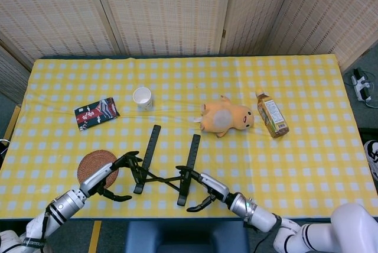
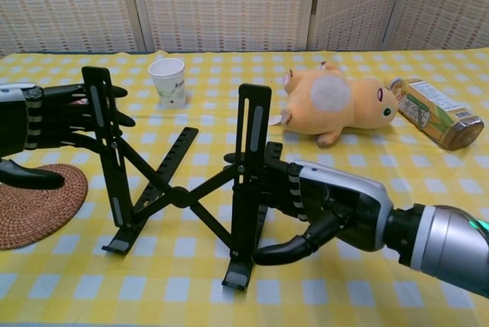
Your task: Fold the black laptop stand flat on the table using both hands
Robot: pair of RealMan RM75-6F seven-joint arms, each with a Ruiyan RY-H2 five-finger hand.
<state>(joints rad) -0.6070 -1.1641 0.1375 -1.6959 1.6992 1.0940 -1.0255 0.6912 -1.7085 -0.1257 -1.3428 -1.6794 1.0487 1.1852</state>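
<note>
Yellow checked table carries the black laptop stand, still propped open between both hands. Its two rails run away from the robot; left hand is open at the left rail, right hand curls against the right rail, grip unclear, so folding likely means pressing inward

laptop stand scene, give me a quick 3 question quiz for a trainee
1. True or false: the laptop stand already lies folded flat.
2. Which object lies between the plush toy and the table's right edge? A) paper cup B) bottle C) coaster
3. Fill in: the right hand is at the stand's ____ rail, as the chest view shows it.

Key:
1. False, it stands open with its struts crossed.
2. B, the bottle.
3. Right; the left hand is at the left rail.
</note>
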